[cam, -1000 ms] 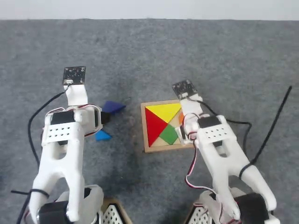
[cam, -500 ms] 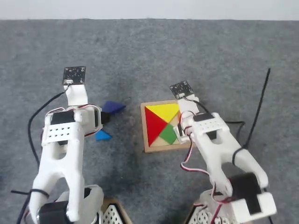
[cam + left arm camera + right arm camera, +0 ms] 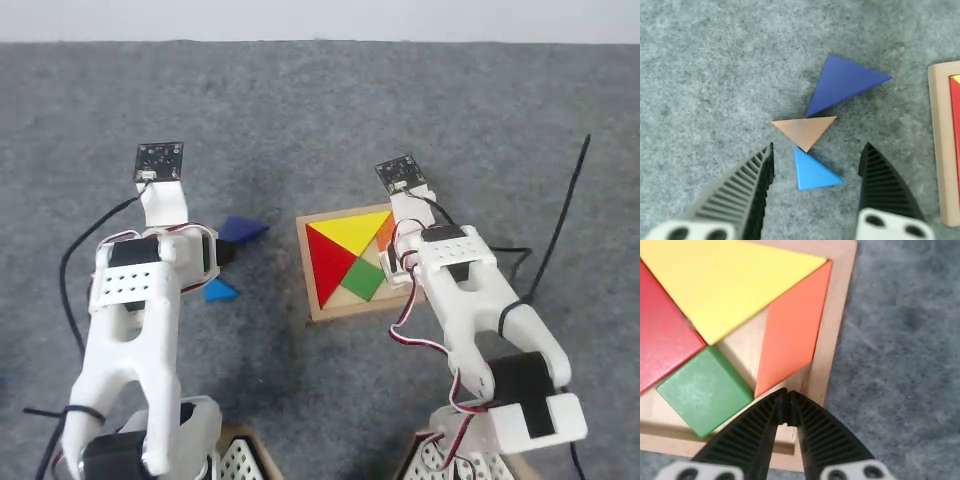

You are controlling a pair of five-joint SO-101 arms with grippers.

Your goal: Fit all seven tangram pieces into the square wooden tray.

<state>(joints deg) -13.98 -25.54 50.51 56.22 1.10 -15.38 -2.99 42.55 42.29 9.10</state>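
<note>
Tray (image 3: pixel 356 309) nudged askew (right gripper (image 3: pixel 785 393) closed at rim); left gripper (image 3: pixel 819 148) open above light-blue triangle (image 3: pixel 812 173)

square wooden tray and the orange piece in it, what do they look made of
Square tray: pale bare wood, matte, faint grain on the rim. Orange parallelogram piece: probably painted wood, smooth even coat with a soft sheen; plastic can't be ruled out.
</note>
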